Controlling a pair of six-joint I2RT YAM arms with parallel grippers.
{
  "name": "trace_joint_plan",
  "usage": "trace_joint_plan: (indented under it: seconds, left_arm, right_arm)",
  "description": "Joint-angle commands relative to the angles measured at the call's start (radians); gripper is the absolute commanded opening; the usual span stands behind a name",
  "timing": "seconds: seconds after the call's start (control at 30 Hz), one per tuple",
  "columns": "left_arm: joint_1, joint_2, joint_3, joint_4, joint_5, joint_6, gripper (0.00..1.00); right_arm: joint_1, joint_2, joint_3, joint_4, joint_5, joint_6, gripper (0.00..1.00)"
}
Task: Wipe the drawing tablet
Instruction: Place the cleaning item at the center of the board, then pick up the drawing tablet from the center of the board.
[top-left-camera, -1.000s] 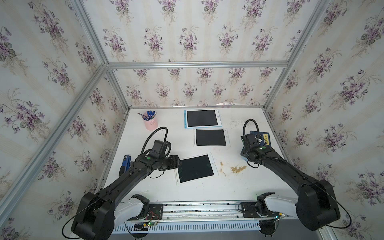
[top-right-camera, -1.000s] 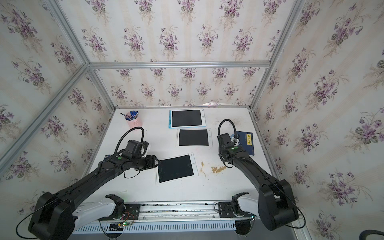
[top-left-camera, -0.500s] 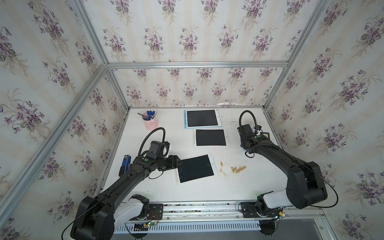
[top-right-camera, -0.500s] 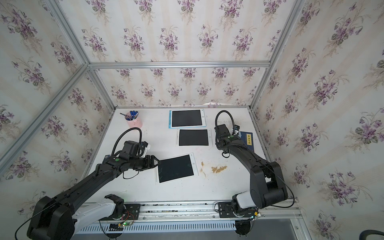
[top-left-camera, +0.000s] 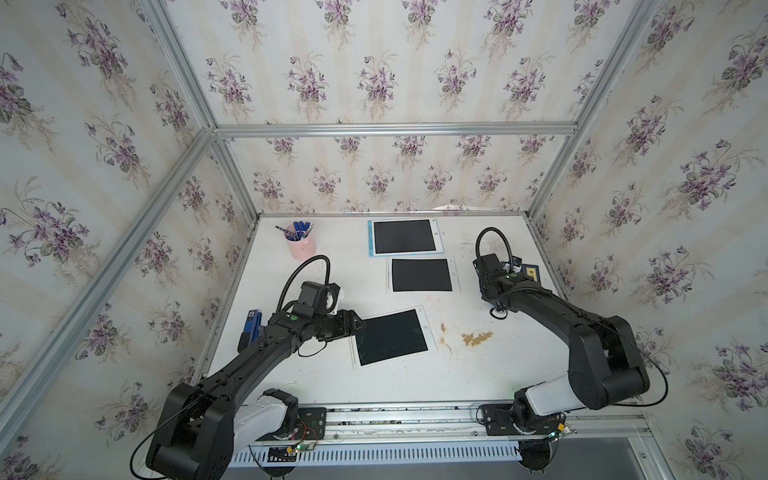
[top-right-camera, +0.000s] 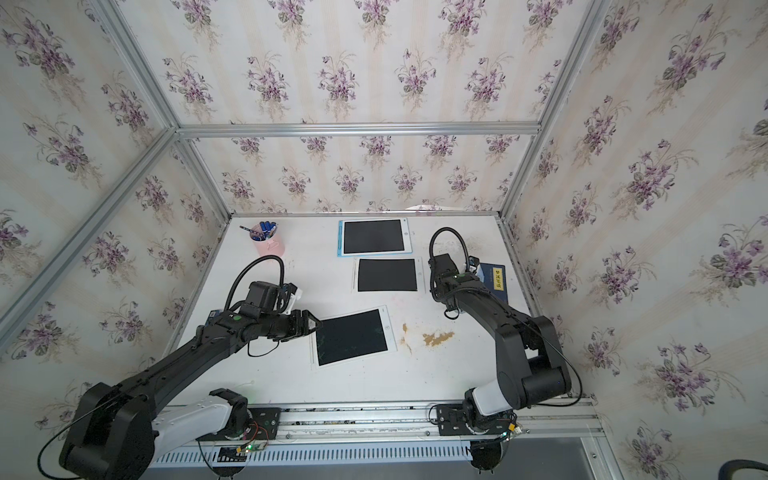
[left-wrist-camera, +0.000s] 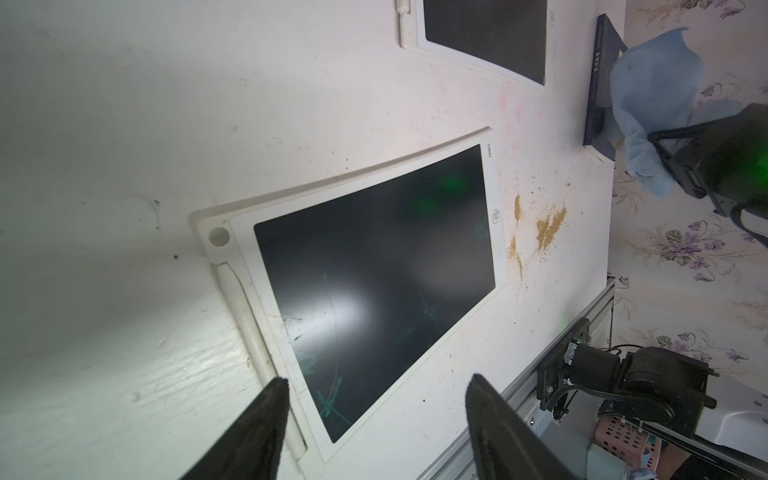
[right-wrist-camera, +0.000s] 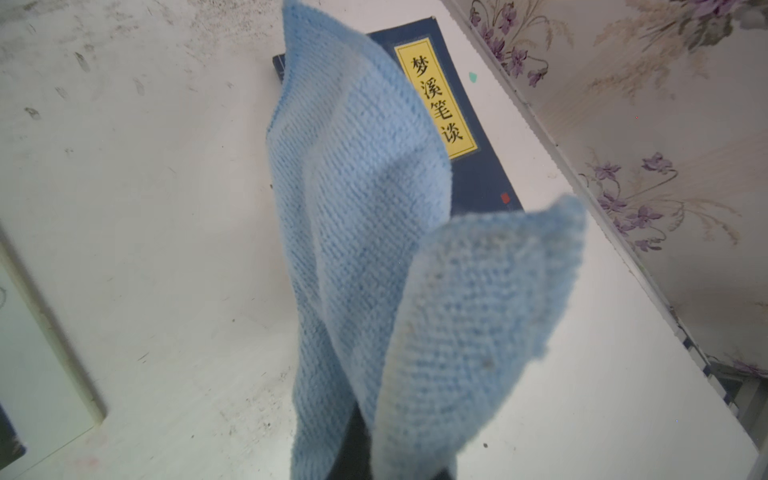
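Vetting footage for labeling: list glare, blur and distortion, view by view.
Left wrist view: white glare patch on the tablet screen, its straight edges bowed, fingers dark and soft-edged. Right wrist view: the cloth crowds the frame, near fold blurred, book title sharp. Both top views: even light, sharp throughout.

Cloth (right-wrist-camera: 365, 249) probably hides right jaws.

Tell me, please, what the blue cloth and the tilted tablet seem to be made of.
The blue cloth: soft woven or knitted fabric, probably microfibre; ribbed weave and limp folds show. The tilted tablet: likely white matte plastic frame, glossy dark screen reflecting light.
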Motion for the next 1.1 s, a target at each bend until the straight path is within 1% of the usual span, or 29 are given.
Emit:
trace_joint_plan:
  seconds: [0.0, 0.1, 0.23, 0.37, 0.43, 0.5, 0.57, 0.6, 0.63, 0.67, 0.7, 0.73, 0.83, 0.9, 1.0, 1.07]
  left_arm:
    - [0.003, -0.005, 0.001, 0.036, 0.017, 0.012, 0.69]
    - [0.004, -0.002, 0.003, 0.039, 0.013, 0.019, 0.69]
    - [0.006, 0.026, 0.009, 0.058, 0.019, 0.024, 0.70]
    - [0.009, 0.080, 0.030, 0.062, 0.039, 0.031, 0.70]
    - [0.010, 0.099, 0.027, 0.076, 0.051, 0.027, 0.70]
    - [0.011, 0.103, 0.019, 0.090, 0.056, 0.019, 0.70]
    - [0.011, 0.102, 0.014, 0.099, 0.064, 0.013, 0.70]
    - [0.010, 0.099, 0.014, 0.100, 0.067, 0.012, 0.70]
    - [0.011, 0.096, 0.014, 0.098, 0.067, 0.015, 0.70]
    - [0.011, 0.093, 0.014, 0.092, 0.066, 0.017, 0.70]
    - [0.011, 0.087, 0.014, 0.085, 0.063, 0.018, 0.70]
    - [0.012, 0.080, 0.012, 0.079, 0.062, 0.017, 0.70]
    - [0.011, 0.048, 0.003, 0.064, 0.067, 0.005, 0.71]
    - [0.010, 0.026, -0.006, 0.050, 0.069, 0.001, 0.72]
    - [0.012, 0.010, -0.028, 0.063, 0.093, -0.017, 0.75]
    - [0.011, 0.014, -0.044, 0.076, 0.118, -0.036, 0.75]
  right_arm:
    - [-0.001, 0.036, -0.009, 0.025, -0.008, -0.001, 0.00]
    - [-0.002, 0.054, -0.033, 0.041, -0.031, -0.010, 0.00]
    - [-0.001, 0.057, -0.061, 0.048, -0.101, -0.011, 0.00]
    - [-0.001, 0.021, -0.112, 0.082, -0.184, -0.016, 0.05]
    - [-0.002, 0.015, -0.127, 0.094, -0.195, -0.020, 0.11]
    - [-0.002, 0.020, -0.120, 0.082, -0.186, -0.019, 0.12]
    - [-0.002, 0.022, -0.108, 0.071, -0.178, -0.022, 0.29]
    - [-0.002, 0.018, -0.100, 0.068, -0.176, -0.027, 0.43]
    - [-0.002, 0.011, -0.093, 0.061, -0.174, -0.035, 0.61]
    - [-0.002, 0.000, -0.081, 0.055, -0.173, -0.043, 0.72]
    - [-0.002, -0.018, -0.070, 0.048, -0.171, -0.058, 0.81]
    - [-0.001, -0.041, -0.057, 0.042, -0.167, -0.075, 0.87]
    - [0.002, -0.129, -0.028, 0.025, -0.157, -0.123, 0.89]
    - [0.005, -0.191, -0.030, 0.040, -0.215, -0.166, 0.89]
    - [0.018, -0.279, -0.074, 0.106, -0.424, -0.239, 0.86]
    - [0.033, -0.316, -0.117, 0.170, -0.631, -0.284, 0.81]
